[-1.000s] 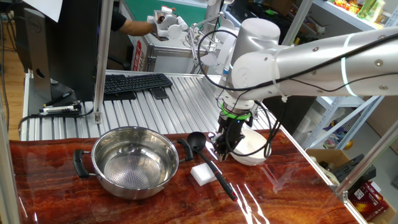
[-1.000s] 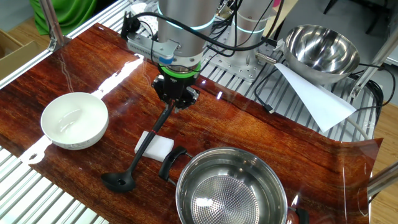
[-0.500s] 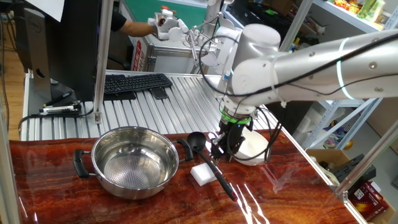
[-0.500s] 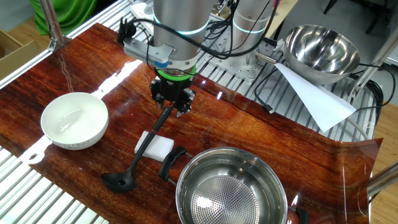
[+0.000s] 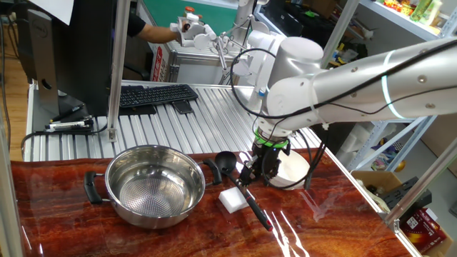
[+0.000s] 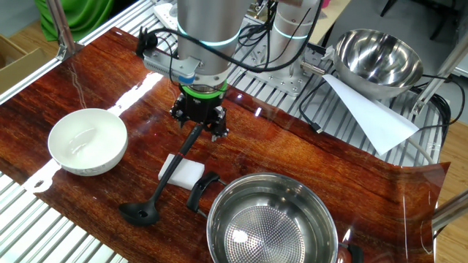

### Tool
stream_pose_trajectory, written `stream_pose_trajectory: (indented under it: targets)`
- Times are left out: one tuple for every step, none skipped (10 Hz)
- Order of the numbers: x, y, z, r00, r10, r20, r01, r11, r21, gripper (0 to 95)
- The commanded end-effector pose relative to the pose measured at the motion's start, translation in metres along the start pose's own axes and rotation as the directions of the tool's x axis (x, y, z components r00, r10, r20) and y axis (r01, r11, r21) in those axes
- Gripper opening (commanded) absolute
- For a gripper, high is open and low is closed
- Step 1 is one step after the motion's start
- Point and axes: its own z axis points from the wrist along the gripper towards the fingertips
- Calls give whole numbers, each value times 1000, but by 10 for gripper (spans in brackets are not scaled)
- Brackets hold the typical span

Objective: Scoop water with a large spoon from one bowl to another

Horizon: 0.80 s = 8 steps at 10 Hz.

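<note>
The bowl [image 6: 88,140] is sitting at the left of the wooden desk [image 6: 307,157] in the other fixed view, well apart from everything else, and its inside is looking white and plain; I cannot tell whether it is holding water.

Moving right, the ladle [image 6: 167,184] is lying across a white block [image 6: 183,172]: its cup is resting on the desk near the front edge, and its thin handle is slanting up over the block toward the arm.

Above the handle, the end effector [image 6: 198,128] is hanging from the thick silver arm [image 5: 343,75] and pointing straight down at the desk. Its two dark fingers [image 6: 219,130] are standing apart, one on each side of the handle, so it is looking released rather than clenched. I cannot tell whether either finger is touching the handle.

Further right, the pot [image 6: 272,223] is standing on the desk just beside the block, one black side handle pointing toward it. The pot's shiny bottom is showing.

In one fixed view the arm is reaching in from the right and bending down at the wrist, the end effector [image 5: 255,173] hovering low between the pot [image 5: 155,184] and the bowl [image 5: 291,168].
</note>
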Motion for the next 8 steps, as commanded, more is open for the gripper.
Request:
stream_pose_trajectory:
  targets:
    - [1,-1,4,1000,-1,4,1,1000,4,760]
    - [0,-3,8,1000,-3,11,3,1000,3,760]
    - [0,-4,12,1000,-3,14,3,1000,3,760]
    - [-1,-4,17,1000,-3,20,2,1000,4,760]
    - [-2,-5,22,1000,-3,28,3,1000,4,760]
    - [-2,-7,27,999,-3,35,3,1000,3,760]
    - [-2,-9,31,999,-4,41,4,1000,2,760]
    - [-1,-11,35,999,-6,47,6,1000,1,760]
